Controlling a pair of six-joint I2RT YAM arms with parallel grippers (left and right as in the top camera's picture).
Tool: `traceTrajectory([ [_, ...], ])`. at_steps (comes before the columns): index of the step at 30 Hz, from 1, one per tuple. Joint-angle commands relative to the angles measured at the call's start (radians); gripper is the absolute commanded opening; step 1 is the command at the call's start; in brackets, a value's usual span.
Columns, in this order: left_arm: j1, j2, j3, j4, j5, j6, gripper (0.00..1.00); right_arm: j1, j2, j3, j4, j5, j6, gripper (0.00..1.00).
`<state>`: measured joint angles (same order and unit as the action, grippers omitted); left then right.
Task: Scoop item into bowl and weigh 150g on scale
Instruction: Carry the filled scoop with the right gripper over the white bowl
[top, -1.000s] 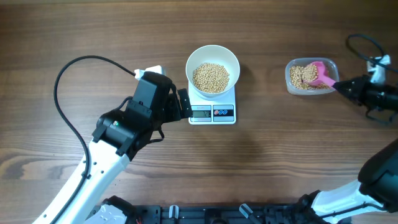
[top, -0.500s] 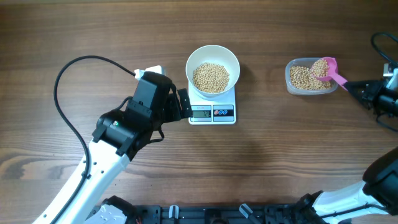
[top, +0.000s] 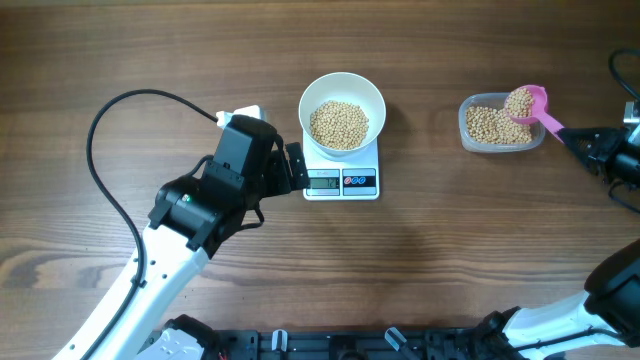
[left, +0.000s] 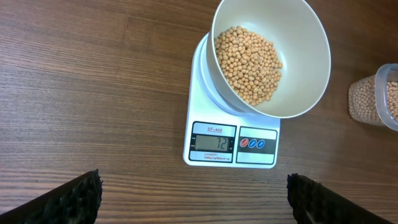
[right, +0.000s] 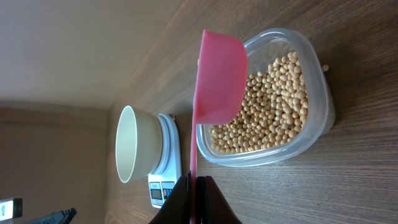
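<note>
The white bowl stands on the scale at mid-table, about a third full of tan beans. My left gripper rests open just left of the scale. In the left wrist view its fingertips flank bare wood below the scale and bowl. My right gripper is shut on the handle of a pink scoop. The scoop is heaped with beans and hangs over the far right corner of the clear container. In the right wrist view the scoop stands edge-on above my right gripper.
The clear container still holds a layer of beans. A black cable loops across the left of the table to a white plug behind my left arm. The right arm's cables lie at the far right edge.
The right gripper has drawn back to the right and lifted the pink scoop out of the container, now loaded with beans. The left arm, bowl and scale have not moved.
</note>
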<state>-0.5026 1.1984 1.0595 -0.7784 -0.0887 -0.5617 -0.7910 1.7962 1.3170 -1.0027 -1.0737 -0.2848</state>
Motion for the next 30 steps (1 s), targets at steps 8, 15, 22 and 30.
traceTrajectory([
  [8,0.005,-0.007,0.001,0.002,-0.01,0.008,1.0,-0.005,0.013,0.003,-0.003,-0.057,-0.001,0.04],
  [15,0.005,-0.007,0.001,0.002,-0.01,0.008,1.0,0.004,0.013,0.003,-0.047,-0.172,-0.002,0.04],
  [22,0.005,-0.007,0.001,0.002,-0.01,0.008,1.0,0.117,0.012,0.003,-0.178,-0.276,-0.142,0.04],
  [30,0.005,-0.007,0.001,0.002,-0.01,0.008,1.0,0.304,0.012,0.003,-0.072,-0.397,-0.047,0.04],
])
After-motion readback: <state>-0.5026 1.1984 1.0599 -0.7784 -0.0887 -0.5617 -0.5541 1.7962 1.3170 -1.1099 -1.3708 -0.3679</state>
